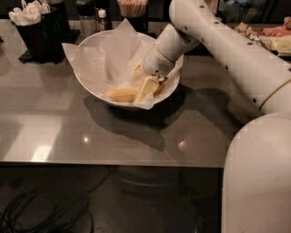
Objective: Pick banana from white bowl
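Observation:
The white bowl point(97, 88) stands on the grey table, lined with crinkled white paper point(107, 54). The yellow banana point(122, 94) lies in the bowl's near right part. My gripper point(148, 87) reaches down into the bowl from the right, right at the banana. The gripper's finger hides part of the banana's middle.
A black caddy with white packets point(38, 27) stands at the back left. Shakers point(86, 13) and a cup of wooden sticks point(132, 9) stand behind the bowl. Food items point(273, 38) lie at the back right. The table's front edge point(113, 164) runs across the middle.

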`<action>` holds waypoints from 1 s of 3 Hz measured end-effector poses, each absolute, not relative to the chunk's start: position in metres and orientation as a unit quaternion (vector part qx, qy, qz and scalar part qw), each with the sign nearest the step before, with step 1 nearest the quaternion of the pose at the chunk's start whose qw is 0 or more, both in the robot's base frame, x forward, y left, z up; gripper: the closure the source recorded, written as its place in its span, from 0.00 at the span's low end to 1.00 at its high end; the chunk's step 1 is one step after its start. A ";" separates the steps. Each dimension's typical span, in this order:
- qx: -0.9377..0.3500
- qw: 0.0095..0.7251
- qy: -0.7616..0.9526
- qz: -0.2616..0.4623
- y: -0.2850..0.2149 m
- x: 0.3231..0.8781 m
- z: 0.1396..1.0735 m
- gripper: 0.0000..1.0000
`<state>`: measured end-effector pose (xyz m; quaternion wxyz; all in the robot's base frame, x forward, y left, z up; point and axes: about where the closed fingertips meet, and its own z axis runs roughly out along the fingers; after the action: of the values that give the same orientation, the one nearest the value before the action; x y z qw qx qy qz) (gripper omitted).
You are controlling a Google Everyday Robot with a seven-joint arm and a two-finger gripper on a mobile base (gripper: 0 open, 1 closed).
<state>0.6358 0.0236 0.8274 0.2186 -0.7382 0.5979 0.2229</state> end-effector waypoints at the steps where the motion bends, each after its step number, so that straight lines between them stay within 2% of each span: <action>1: -0.733 0.217 0.603 0.229 0.019 0.625 0.820 0.52; 3: -0.728 0.232 0.606 0.219 0.010 0.616 0.832 0.97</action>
<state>0.6163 0.0097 0.8322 0.2323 -0.7281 0.6064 0.2194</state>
